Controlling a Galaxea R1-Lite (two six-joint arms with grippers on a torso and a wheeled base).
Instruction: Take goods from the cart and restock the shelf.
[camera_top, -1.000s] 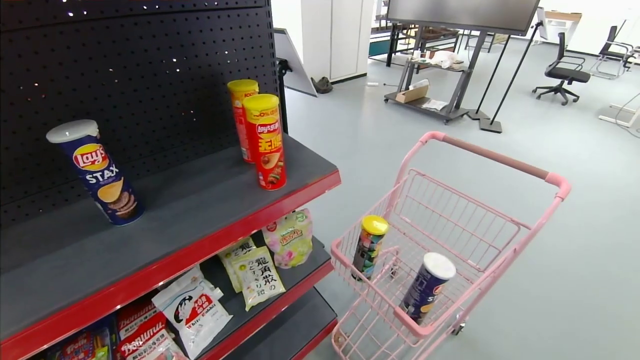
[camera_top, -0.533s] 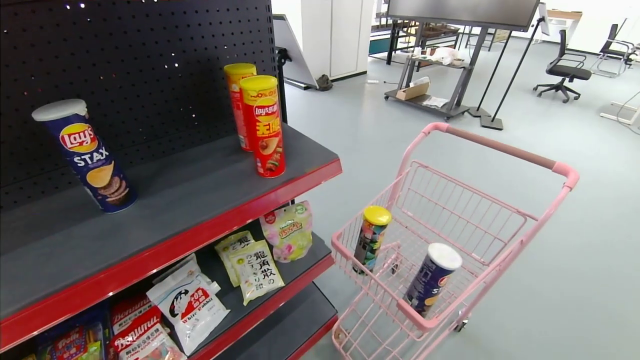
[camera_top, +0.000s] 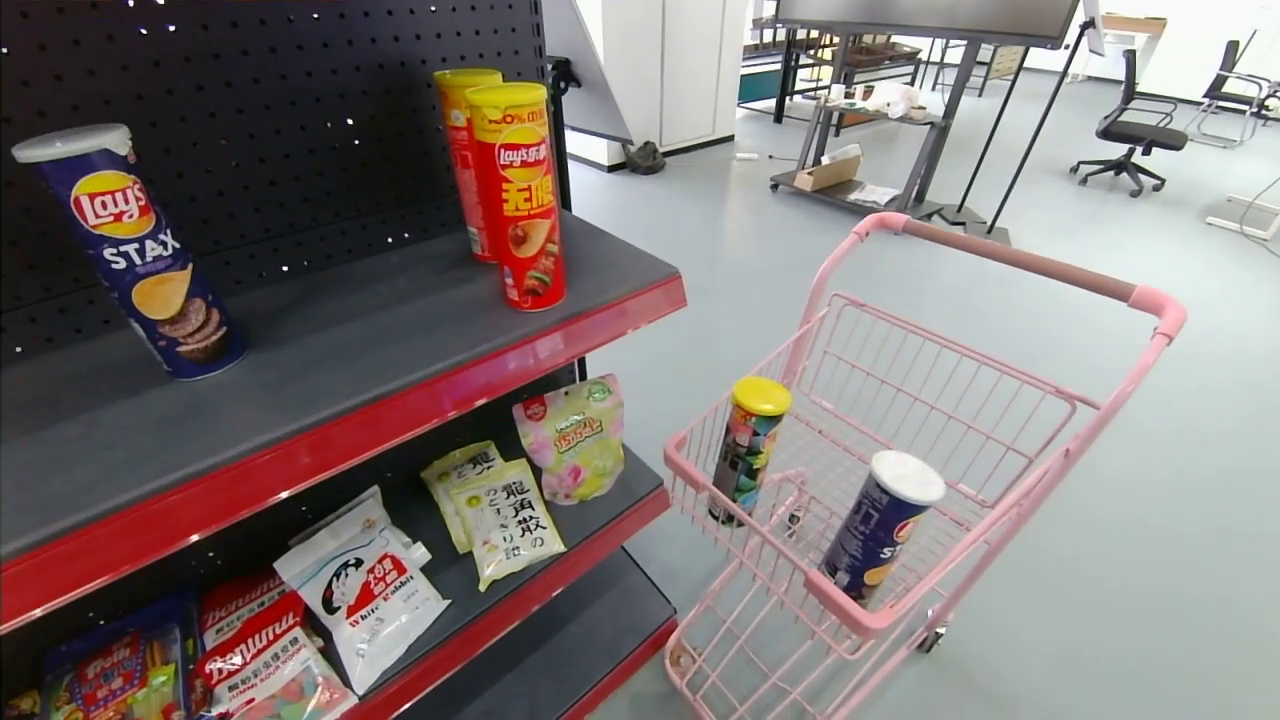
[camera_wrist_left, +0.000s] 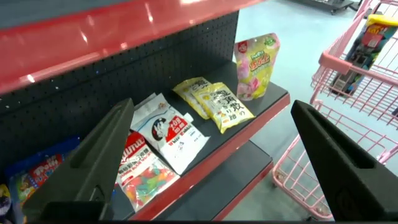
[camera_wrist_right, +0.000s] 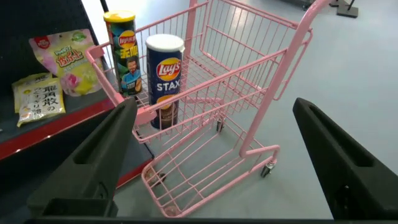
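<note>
The pink cart (camera_top: 1000, 258) stands on the grey floor (camera_top: 1150, 560) with two cans upright in its wire basket, both at the end opposite the handle. A yellow-lid can (camera_top: 748, 450) is in the corner nearest the shelf (camera_top: 400, 330). A blue can (camera_top: 880, 525) with a white lid stands near it along the same end wall, farther from the shelf; whether it touches that wall is hard to tell. The shelf stands just beside the cart, on the robot's left of it. Its top board is higher than the cart's rim and carries two red cans (camera_top: 520, 200) at the end nearest the cart, one right behind the other. A second blue can (camera_top: 130, 255) stands on the same board, well apart from the cart. On the lower board, about level with the basket, a green and pink pouch (camera_top: 572, 440) leans closest to the cart. Pale bags (camera_top: 500, 515) and more snack packs lie farther from the cart. The left tool (camera_wrist_left: 211, 109) hangs in front of that lower board, with the cart's corner off to one side. Its jaws are spread wide and there is nothing between them. The right tool (camera_wrist_right: 212, 104) hangs above and short of the cart's can end. It is also spread wide and empty, clear of both cans.
</note>
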